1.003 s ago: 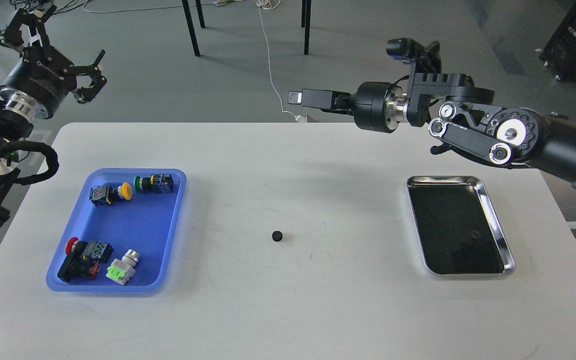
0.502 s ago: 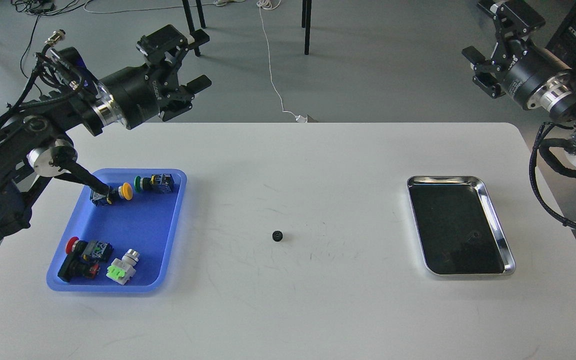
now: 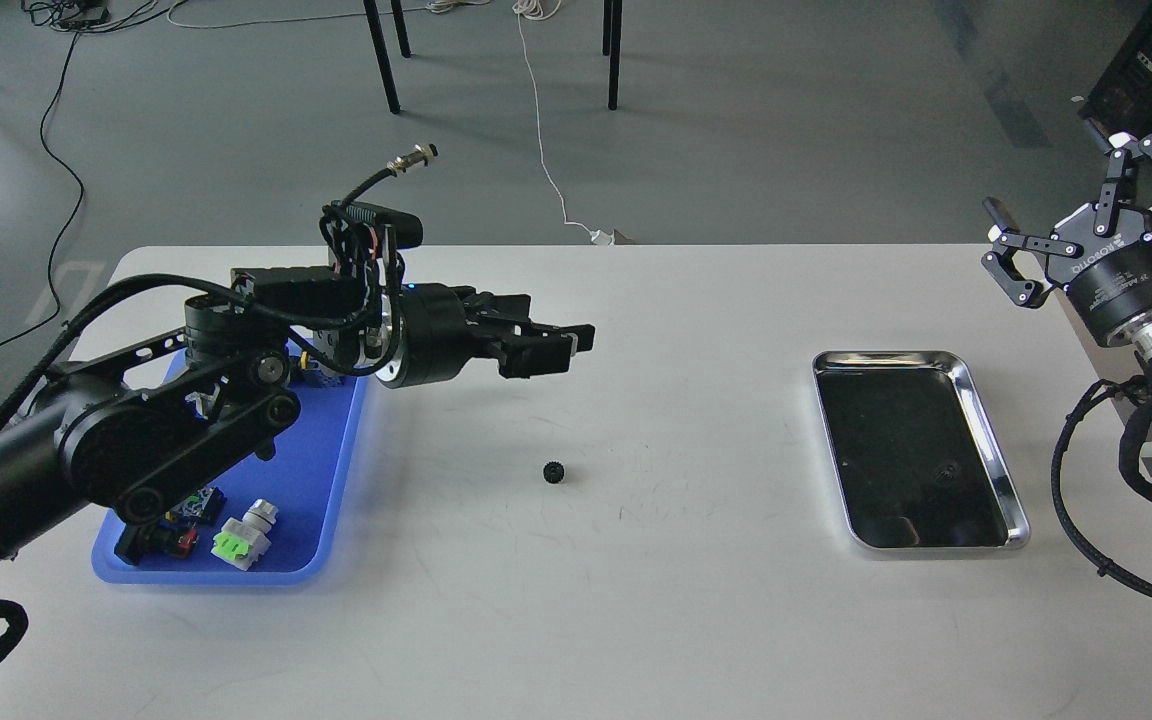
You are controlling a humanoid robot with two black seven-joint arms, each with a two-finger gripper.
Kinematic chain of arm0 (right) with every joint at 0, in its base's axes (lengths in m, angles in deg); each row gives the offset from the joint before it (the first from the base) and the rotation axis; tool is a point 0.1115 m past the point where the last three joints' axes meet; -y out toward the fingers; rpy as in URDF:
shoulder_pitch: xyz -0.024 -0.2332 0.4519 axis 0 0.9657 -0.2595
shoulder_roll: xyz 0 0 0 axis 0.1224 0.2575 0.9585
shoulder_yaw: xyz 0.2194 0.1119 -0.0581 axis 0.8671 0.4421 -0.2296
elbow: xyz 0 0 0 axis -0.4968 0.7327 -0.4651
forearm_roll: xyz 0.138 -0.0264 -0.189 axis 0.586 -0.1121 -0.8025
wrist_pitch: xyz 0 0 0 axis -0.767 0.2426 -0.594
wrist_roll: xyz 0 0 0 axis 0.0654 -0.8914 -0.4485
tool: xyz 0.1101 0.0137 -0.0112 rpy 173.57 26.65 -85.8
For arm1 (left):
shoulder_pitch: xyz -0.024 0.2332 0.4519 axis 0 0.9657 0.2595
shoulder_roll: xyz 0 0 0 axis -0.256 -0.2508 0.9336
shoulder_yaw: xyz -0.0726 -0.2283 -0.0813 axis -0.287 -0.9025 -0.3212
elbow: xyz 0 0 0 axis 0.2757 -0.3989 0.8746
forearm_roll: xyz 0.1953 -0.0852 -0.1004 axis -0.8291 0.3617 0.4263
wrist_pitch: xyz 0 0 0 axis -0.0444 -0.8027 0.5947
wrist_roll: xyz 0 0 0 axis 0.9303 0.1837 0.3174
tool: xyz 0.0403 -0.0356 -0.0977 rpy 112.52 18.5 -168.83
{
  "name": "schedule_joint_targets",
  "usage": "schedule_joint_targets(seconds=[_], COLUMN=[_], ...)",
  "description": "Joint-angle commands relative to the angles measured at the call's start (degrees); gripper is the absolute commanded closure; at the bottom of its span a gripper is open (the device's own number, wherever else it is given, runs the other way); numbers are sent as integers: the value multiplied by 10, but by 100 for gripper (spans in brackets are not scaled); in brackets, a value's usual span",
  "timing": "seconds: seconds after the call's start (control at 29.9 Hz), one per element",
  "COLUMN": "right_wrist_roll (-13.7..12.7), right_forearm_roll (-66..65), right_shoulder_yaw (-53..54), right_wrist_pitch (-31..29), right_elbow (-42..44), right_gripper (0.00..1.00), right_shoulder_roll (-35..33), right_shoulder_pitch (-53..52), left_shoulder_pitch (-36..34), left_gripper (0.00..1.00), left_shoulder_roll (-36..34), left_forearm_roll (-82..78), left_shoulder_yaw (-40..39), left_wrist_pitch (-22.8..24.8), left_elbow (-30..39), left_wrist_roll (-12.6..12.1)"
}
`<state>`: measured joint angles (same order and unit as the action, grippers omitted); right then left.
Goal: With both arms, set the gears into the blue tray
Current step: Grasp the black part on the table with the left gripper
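Black gear [image 3: 555, 472], lone on white table [image 3: 636, 600] mid-scene, right of blue tray [image 3: 336, 470]; left gripper [image 3: 561, 345], spread state indeterminate, hovers beyond it: descend squarely, pinch across teeth; right gripper [image 3: 1086, 215] spread, idle.

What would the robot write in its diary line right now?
left gripper: above table, empty | right gripper: open, raised | gear: on table | blue tray: no gear seen

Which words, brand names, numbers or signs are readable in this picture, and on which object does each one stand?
"ROBOTIQ", partly legible: white lettering on the body of the right gripper.
Left gripper: no lettering can be made out.
Push-button switches in the blue tray: any markings are too small to read.
Gear, steel tray: no text visible.
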<state>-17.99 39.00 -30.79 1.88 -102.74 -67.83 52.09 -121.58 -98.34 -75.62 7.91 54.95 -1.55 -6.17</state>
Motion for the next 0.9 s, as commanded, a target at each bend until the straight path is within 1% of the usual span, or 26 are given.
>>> schedule_joint_targets(seconds=[0.0, 0.1, 0.13, 0.23, 0.3, 0.4, 0.57, 0.67, 0.74, 0.87], right_wrist_roll=[1, 2, 2, 2, 2, 2, 2, 2, 2, 2], right_forearm_roll=[-1, -1, -1, -1, -1, -1, -2, -2, -2, -3], right_shoulder_yaw=[17, 18, 19, 20, 20, 27, 27, 27, 27, 27], right_wrist_pitch=[0, 0, 0, 0, 0, 0, 0, 0, 0, 0], right_elbow=[-7, -7, -7, -7, -8, -9, -9, -10, -10, -13], right_gripper=[2, 2, 2, 2, 2, 2, 2, 2, 2, 2], right_shoulder_roll=[-1, -6, -6, -6, -6, -5, -2, -1, -1, -1], right_shoulder_pitch=[20, 22, 22, 23, 23, 22, 22, 22, 22, 22], left_shoulder_pitch=[-9, -2, 3, 18, 22, 22, 24, 24, 24, 36], left_gripper=[16, 16, 18, 27, 29, 31, 45, 50, 50, 50], left_shoulder_roll=[-3, -8, -6, 2, 7, 27, 44, 59, 63, 63], left_forearm_roll=[-95, -152, -153, -153, -153, -153, -153, -153, -153, -153], left_shoulder_yaw=[87, 120, 124, 128, 129, 129, 130, 132, 137, 146], left_wrist_pitch=[-75, -83, -86, -99, -101, -101, -101, -101, -104, -114], left_elbow=[2, 0, -1, -5, -9, -40, -62, -88, -104, -110], left_wrist_roll=[33, 35, 35, 35, 33, 33, 33, 33, 33, 33])
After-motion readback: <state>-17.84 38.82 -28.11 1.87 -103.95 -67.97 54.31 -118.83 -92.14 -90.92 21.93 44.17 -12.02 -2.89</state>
